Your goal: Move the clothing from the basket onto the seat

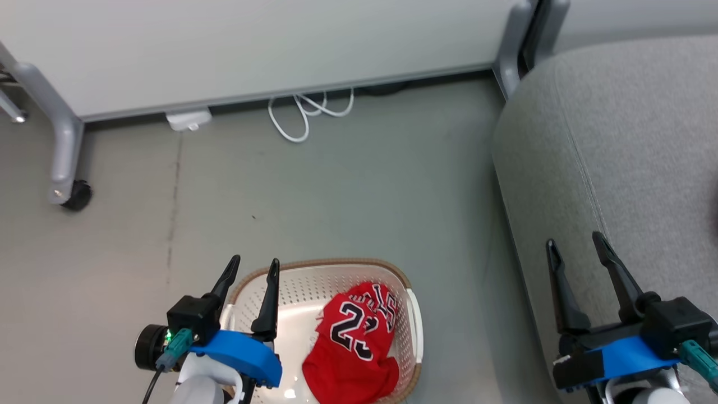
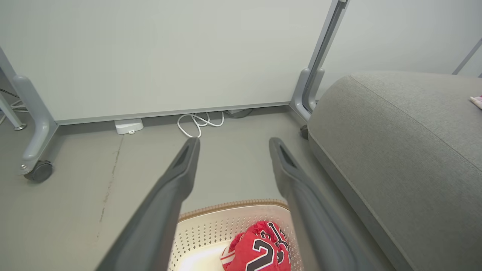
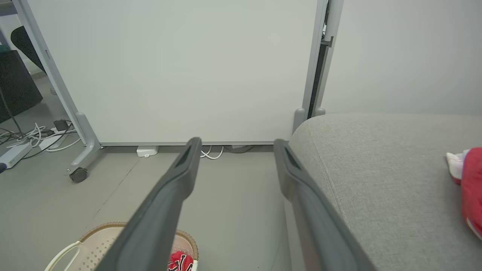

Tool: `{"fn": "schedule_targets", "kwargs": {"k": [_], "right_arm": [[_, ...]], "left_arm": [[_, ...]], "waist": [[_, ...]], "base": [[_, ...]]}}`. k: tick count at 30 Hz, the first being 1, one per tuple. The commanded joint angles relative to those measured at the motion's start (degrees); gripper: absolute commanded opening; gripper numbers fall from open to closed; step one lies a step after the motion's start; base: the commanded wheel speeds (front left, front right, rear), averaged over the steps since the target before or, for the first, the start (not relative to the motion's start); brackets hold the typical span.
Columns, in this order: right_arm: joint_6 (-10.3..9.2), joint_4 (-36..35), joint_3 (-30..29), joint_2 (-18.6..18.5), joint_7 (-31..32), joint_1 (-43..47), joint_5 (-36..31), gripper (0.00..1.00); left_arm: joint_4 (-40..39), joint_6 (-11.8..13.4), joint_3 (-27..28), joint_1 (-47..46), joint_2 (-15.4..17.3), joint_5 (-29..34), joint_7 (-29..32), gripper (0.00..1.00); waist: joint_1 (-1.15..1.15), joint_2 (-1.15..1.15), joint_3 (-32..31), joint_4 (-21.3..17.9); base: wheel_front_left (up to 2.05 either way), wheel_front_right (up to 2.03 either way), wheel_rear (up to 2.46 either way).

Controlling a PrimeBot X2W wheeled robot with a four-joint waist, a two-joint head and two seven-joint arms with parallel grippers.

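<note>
A red jersey lies crumpled in the basket's right half, long axis running near to far, numerals up. A second jersey lies on the seat. The left gripper hangs wide open and empty over the basket's left rim. The right gripper is likewise open and empty over the seat's rounded edge.

Even, soft light (slight wide-angle warp)
</note>
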Motion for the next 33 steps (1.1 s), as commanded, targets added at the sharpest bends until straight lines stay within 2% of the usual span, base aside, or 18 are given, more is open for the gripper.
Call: {"fn": "schedule_targets", "kwargs": {"k": [1,16,27,33], "right_arm": [[0.03,-0.4,0.9,0.1,-0.5,-1.7,-0.4,1.0],[0.03,-1.0,6.8,0.1,-3.7,-9.4,1.4,1.0],[0.03,-0.6,8.7,0.1,-5.8,-11.7,3.5,1.0],[0.03,-0.5,10.6,0.1,-6.7,-13.0,4.7,1.0]], "left_arm": [[1.2,-0.4,-0.7,-2.1,0.3,-0.5,-0.2,1.0],[15.7,-0.4,-4.9,-14.1,3.2,-4.0,-0.3,1.0],[25.3,-0.4,-6.5,-22.6,4.8,-6.2,0.2,1.0],[28.5,-0.3,-7.8,-26.2,7.2,-7.4,0.1,1.0]], "waist": [[0.0,0.0,4.5,-3.0],[0.0,0.0,21.1,-12.4],[0.0,0.0,29.6,-15.7],[0.0,0.0,33.5,-17.6]], "base": [[0.0,0.0,0.0],[0.0,0.0,0.0],[0.0,0.0,0.0],[0.0,0.0,0.0]]}}
